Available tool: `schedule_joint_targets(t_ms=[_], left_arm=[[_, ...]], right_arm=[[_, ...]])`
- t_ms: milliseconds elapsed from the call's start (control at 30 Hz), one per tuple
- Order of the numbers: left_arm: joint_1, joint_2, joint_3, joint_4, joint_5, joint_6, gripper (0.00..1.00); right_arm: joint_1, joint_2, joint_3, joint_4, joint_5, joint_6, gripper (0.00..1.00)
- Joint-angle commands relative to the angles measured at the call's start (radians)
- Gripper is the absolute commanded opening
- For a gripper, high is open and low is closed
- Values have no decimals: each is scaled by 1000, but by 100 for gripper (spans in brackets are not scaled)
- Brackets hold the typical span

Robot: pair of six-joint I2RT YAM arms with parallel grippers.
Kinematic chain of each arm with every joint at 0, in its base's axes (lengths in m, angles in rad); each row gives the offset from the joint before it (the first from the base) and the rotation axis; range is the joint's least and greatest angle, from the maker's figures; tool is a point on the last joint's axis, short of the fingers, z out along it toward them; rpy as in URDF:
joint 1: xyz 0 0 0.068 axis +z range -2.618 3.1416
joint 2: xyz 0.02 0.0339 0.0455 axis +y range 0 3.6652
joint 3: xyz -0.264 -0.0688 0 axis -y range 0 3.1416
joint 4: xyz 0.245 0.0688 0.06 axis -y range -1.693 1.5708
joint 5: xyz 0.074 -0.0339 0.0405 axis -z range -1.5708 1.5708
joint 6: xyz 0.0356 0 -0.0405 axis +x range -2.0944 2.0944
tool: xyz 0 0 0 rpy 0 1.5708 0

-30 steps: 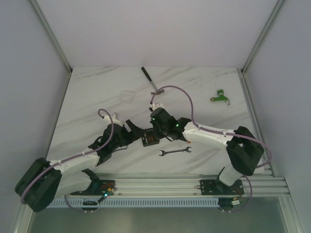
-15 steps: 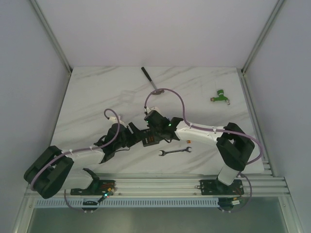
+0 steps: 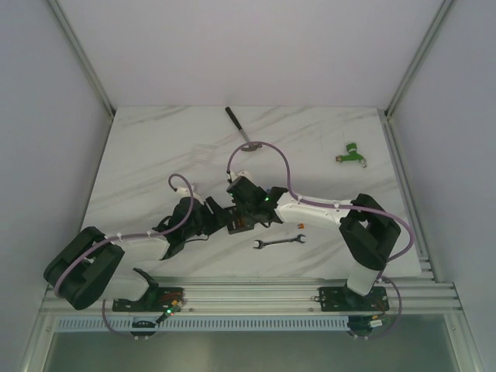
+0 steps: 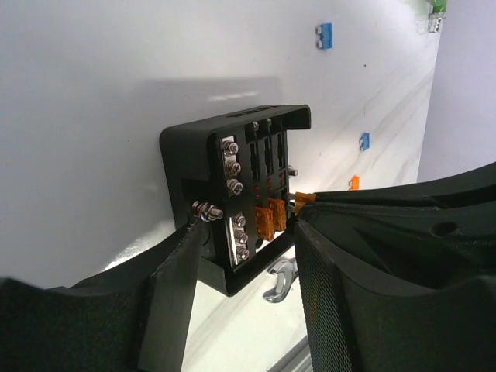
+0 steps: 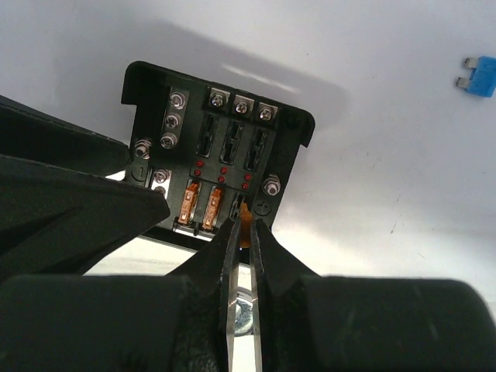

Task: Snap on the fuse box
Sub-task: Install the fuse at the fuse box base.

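Right wrist view: two fuses (image 5: 198,209) seated in the fuse box (image 5: 225,143), which is clamped between the jaws of the left gripper (image 4: 246,231); right gripper (image 5: 242,228) jaws pinch a third fuse (image 5: 246,217), judged not yet seated.

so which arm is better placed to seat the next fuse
Right. The right gripper pinches an orange fuse at the open slot beside two seated fuses in the fuse box; the left gripper clamps the box's sides, steadying it.

Right pincer (image 5: 242,223) shifted left, further over the fuse box (image 5: 221,155)
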Motion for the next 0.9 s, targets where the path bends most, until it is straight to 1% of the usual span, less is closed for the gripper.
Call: schedule_joint_targets(t_ms=[0, 400, 667, 767, 867], left_arm=[[4, 19, -12, 45, 28, -16, 60], [4, 25, -23, 55, 33, -33, 59], [3, 27, -28, 71, 40, -45, 59], [2, 27, -31, 74, 39, -49, 59], [3, 24, -35, 76, 39, -52, 59]], right_arm=[[10, 23, 31, -8, 25, -9, 0], [13, 47, 44, -8, 19, 2, 0], [22, 54, 61, -45, 51, 19, 0], [27, 53, 66, -46, 47, 20, 6], [31, 54, 70, -46, 40, 28, 9]])
